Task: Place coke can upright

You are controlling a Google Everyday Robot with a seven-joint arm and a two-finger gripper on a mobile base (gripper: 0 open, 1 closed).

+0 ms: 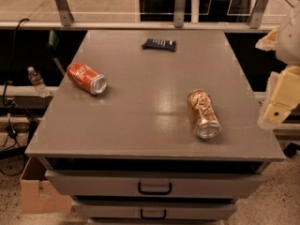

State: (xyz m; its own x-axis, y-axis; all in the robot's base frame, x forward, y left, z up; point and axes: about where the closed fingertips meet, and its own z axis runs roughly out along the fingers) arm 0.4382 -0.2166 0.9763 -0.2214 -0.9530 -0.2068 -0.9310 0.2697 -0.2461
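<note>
The coke can [86, 78] is red-orange with white lettering. It lies on its side at the left of the grey table top [150, 125], its silver end facing front right. My gripper [280, 102] is at the right edge of the view, beyond the table's right edge, far from the coke can and holding nothing that I can see.
A gold-tan patterned can [203, 113] lies on its side at the right front of the table. A dark blue packet [159, 44] lies at the back centre. Drawers [154, 184] sit under the top. A water bottle [36, 81] and a cardboard box [40, 191] are at the left.
</note>
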